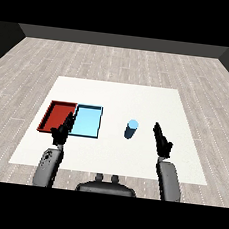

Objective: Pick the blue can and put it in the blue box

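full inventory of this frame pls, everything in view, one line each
Table: 1, white, centre of a grey plank floor.
Red tray: 1, red, table's left side, outermost.
Blue tray: 1, light blue, directly right of the red tray, side by side.
Blue can: 1, blue, upright on the table, right of the blue tray, unheld.
Left hand: 1, black, fingers straight, over the trays' near edge.
Right hand: 1, black, fingers straight, right of the can, apart from it.

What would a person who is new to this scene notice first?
Probably the two flat trays lying side by side at the left of the white table: a red tray and a light blue tray. Next, a small upright blue cylinder can stands alone right of them, near the straight-fingered right hand.
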